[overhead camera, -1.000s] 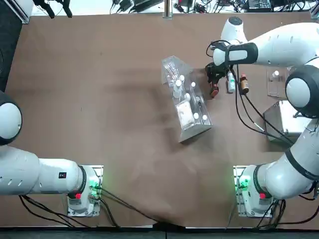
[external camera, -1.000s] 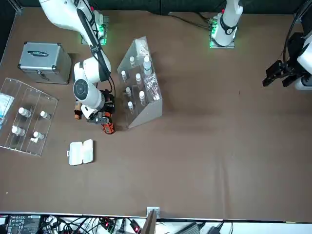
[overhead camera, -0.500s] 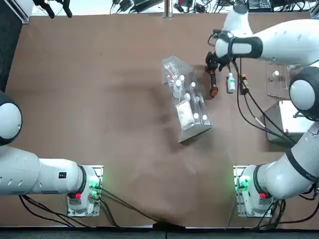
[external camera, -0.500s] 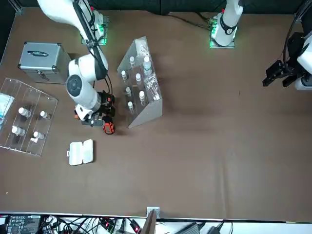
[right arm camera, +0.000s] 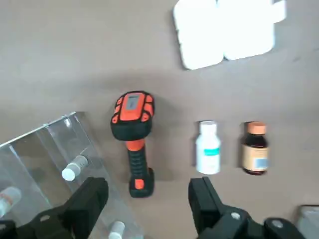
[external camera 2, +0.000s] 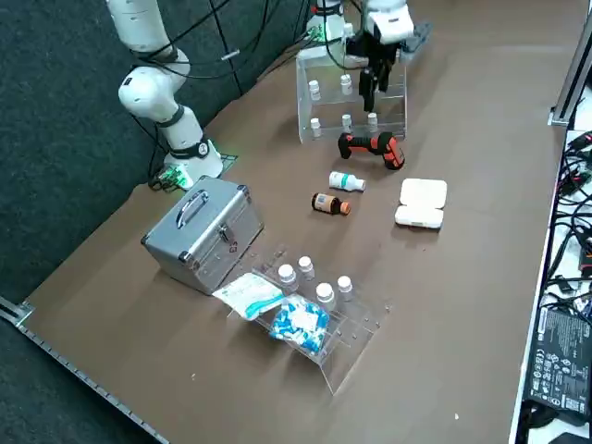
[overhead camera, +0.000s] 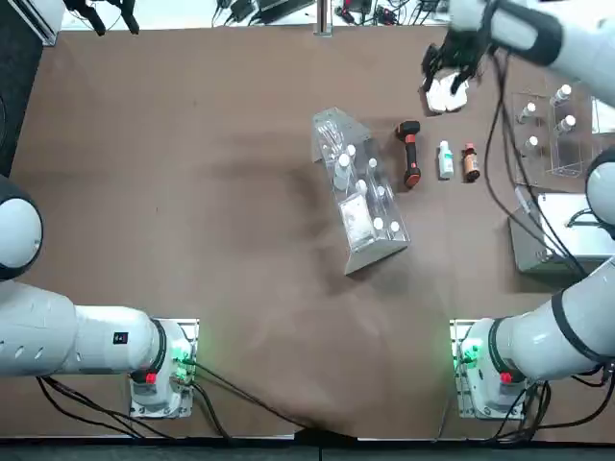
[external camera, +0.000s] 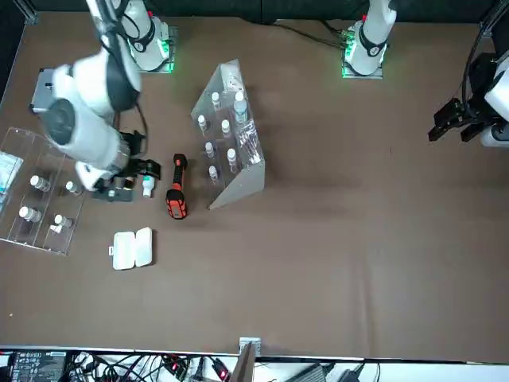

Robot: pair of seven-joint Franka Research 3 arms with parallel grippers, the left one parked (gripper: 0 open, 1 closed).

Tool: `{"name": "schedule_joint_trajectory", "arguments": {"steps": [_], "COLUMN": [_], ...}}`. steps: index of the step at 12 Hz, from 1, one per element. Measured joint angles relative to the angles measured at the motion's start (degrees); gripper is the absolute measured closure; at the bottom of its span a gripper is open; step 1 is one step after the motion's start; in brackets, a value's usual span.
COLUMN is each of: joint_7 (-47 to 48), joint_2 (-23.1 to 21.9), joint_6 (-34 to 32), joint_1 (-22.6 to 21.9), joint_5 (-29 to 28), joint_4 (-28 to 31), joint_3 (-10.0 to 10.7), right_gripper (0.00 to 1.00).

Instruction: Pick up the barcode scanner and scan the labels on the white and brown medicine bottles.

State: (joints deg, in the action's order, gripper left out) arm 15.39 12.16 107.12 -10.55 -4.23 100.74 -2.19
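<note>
The barcode scanner [overhead camera: 410, 154] lies flat on the brown table, with a mostly orange head and a mostly black handle, beside the clear rack; it also shows as the scanner [right arm camera: 133, 139] in the wrist view. The white medicine bottle [overhead camera: 445, 159] and the brown medicine bottle [overhead camera: 470, 162] lie side by side just right of it, seen as the white bottle [right arm camera: 207, 148] and brown bottle [right arm camera: 254, 148] from the wrist. My right gripper [overhead camera: 450, 65] hangs high above them, open and empty. Both of its fingers [right arm camera: 87, 201] frame the scanner from well above.
A clear acrylic rack [overhead camera: 360, 197] of white-capped vials stands left of the scanner. A white hinged case [external camera 2: 421, 203] lies toward the table's far edge. A silver metal case [external camera 2: 203, 231] and a clear tray [external camera 2: 319, 310] with vials and packets sit at the right.
My right gripper was down at the scanner's head a second ago. It has risen high and drawn back toward the far edge with nothing in it. The scanner stays on the table.
</note>
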Motion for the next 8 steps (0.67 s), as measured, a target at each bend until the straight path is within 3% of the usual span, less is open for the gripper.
{"name": "schedule_joint_trajectory", "arguments": {"steps": [8], "joint_7": [-7.63], "joint_2": [-4.54], "joint_6": [-16.11], "joint_1": [7.74], "joint_5": [-0.03], "joint_4": [-13.76], "joint_3": [0.32], "right_gripper": [0.0]}}
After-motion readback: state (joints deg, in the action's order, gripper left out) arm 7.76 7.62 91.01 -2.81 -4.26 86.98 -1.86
